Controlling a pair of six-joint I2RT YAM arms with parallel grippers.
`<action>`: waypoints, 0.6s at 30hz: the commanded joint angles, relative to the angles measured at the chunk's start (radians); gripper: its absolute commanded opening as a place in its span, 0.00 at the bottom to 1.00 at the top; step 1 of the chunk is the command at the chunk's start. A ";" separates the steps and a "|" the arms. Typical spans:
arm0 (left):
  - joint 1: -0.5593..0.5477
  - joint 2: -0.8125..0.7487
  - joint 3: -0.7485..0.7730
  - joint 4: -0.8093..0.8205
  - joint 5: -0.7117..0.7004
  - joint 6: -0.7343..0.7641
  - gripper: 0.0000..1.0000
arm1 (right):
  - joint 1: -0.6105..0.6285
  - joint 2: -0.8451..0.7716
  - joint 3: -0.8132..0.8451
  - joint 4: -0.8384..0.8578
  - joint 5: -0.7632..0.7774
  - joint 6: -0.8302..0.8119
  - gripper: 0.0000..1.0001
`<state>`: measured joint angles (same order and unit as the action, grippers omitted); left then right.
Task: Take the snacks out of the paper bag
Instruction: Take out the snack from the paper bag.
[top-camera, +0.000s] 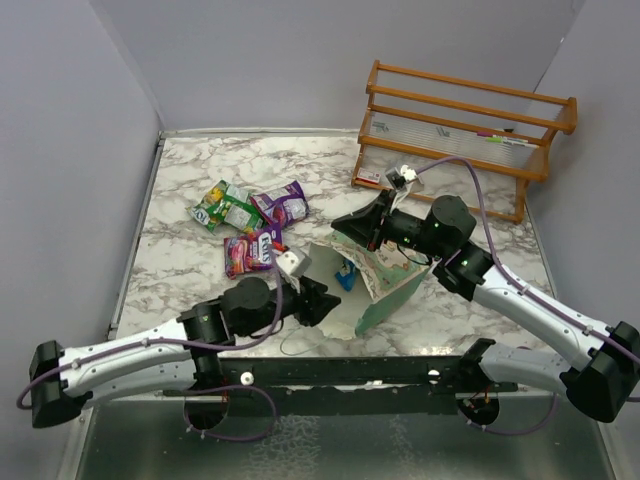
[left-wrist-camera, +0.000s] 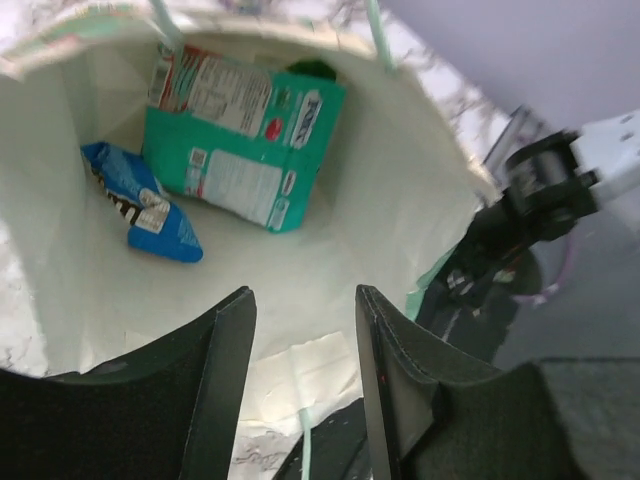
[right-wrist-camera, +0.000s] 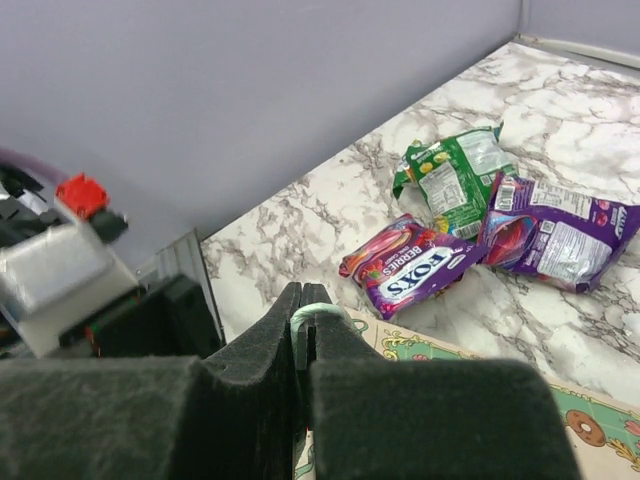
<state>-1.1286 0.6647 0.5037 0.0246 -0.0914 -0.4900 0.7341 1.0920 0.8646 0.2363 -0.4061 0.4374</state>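
Right fingers (right-wrist-camera: 285, 320) clamp the pale mint-green paper bag (top-camera: 388, 298); left fingers (left-wrist-camera: 238, 322) are apart; shiny crinkly packets (top-camera: 240, 213) lie at its ten o'clock.

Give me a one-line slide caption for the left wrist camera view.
Left gripper, open, at the mouth of the paper bag, where a teal packet and a blue packet lie inside.
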 joint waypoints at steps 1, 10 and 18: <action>-0.143 0.126 0.036 0.024 -0.306 0.097 0.45 | 0.002 -0.022 0.024 -0.037 0.053 -0.032 0.02; -0.169 0.431 0.064 0.150 -0.444 0.196 0.30 | 0.002 -0.079 0.029 -0.085 0.075 -0.045 0.02; -0.168 0.617 0.019 0.435 -0.479 0.324 0.41 | 0.002 -0.105 0.020 -0.079 0.077 -0.037 0.02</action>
<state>-1.2934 1.2182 0.5434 0.2546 -0.5175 -0.2592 0.7341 1.0073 0.8646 0.1719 -0.3557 0.4122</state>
